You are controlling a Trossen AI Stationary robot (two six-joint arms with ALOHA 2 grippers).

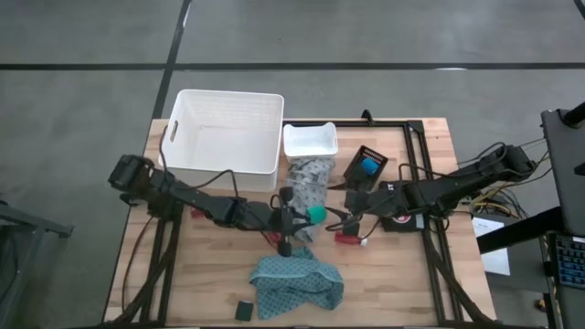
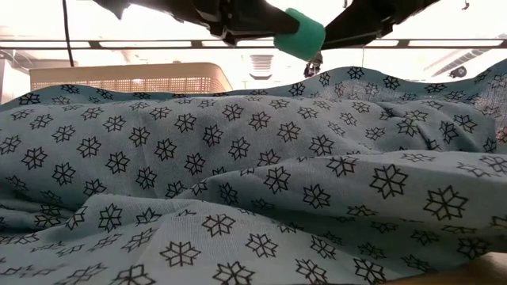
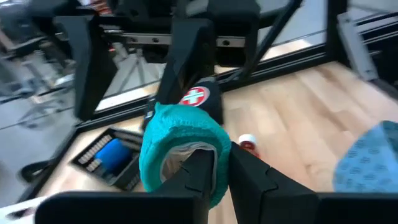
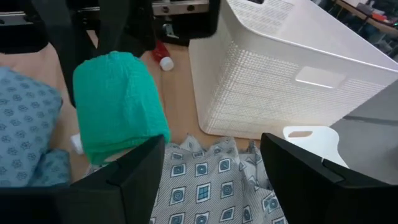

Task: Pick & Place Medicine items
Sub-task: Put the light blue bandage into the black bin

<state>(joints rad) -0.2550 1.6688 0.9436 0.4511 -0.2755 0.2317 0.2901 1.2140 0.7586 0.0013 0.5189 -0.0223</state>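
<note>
Here the left gripper (image 3: pixel 214 168) jaws clench the green roll (image 3: pixel 180 146); right gripper (image 4: pixel 211 168) jaws released.

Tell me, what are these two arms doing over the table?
The left arm's tool is shut on a green roll, holding it in the air above the patterned cloths at mid-table. The right arm's tool faces it with its fingers apart, close to the roll but not gripping it. A red bottle lies on the wood nearby, and a large white basket sits at the back.
</note>
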